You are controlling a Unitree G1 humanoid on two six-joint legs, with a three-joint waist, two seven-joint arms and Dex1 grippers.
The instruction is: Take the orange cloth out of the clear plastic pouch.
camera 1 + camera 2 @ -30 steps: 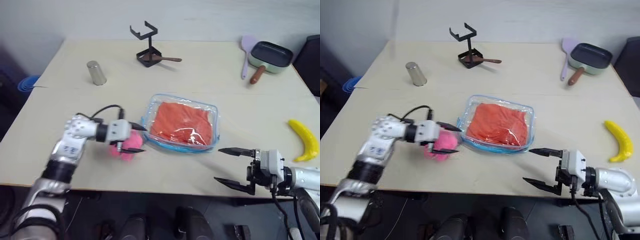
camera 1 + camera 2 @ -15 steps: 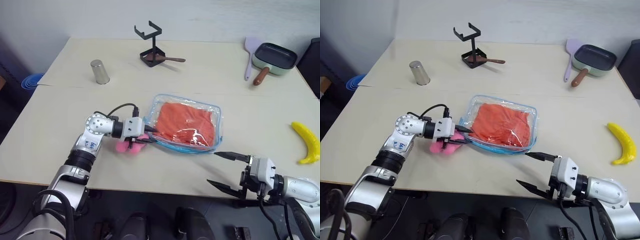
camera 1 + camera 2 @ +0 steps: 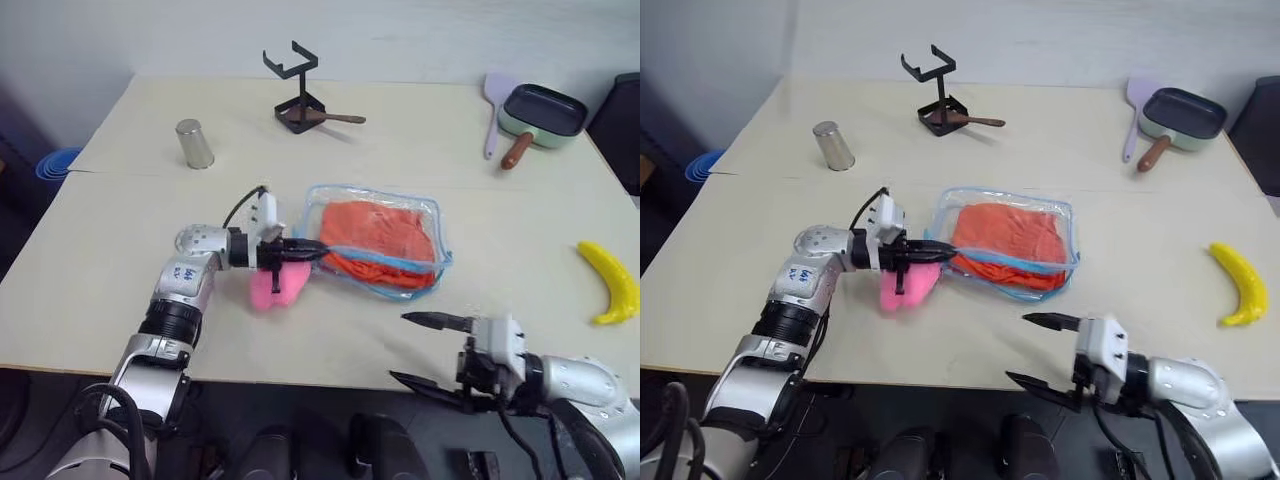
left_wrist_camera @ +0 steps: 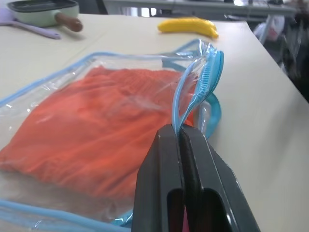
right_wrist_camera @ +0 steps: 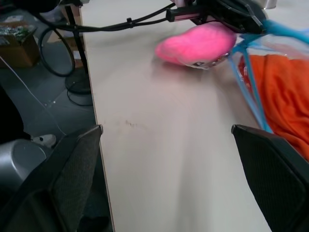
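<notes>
Pinching the clear plastic pouch point(image 3: 400, 215) rim, left gripper point(image 3: 318, 250); right gripper point(image 3: 410, 348) agape.

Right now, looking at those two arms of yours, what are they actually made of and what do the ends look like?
Both arms are silver-grey metal with black ribbed joint sections. The left arm carries small blue markings on its silver casing, and a thin black cable loops over its white wrist block. The left gripper has two slim, pointed black fingers. The right gripper has the same black fingers on a white block, with black cables trailing below the rounded silver forearm.
</notes>
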